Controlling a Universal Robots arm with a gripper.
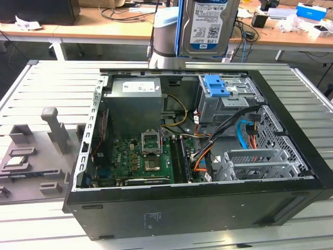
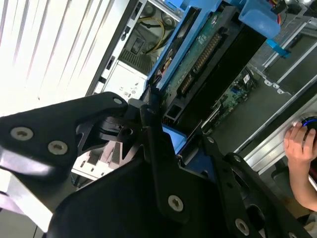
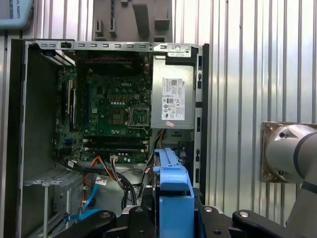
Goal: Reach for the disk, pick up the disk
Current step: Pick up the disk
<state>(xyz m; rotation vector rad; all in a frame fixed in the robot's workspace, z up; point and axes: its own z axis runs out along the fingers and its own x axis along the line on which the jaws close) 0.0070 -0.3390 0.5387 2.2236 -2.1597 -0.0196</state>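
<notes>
The disk [image 1: 208, 26] hangs upright high over the back of the open computer case [image 1: 182, 219], its white-and-blue label facing the exterior view and blue frame strips along its edges. In the second wrist view the disk [image 2: 208, 54] shows its green circuit-board side and blue frame. My gripper [image 2: 176, 124] is shut on it, one black finger on each side. In the first wrist view the disk's blue frame edge [image 3: 173, 188] stands between the fingers of my gripper [image 3: 173, 213], above the case's drive cage.
The drive cage with a blue ridged latch [image 1: 218, 86] sits below the disk. A grey fixture tray [image 1: 31, 156] holding a small silver chip [image 1: 15, 160] lies at the exterior view's left. Desks with clutter stand behind. A person's hand [image 2: 299, 144] rests beside the case.
</notes>
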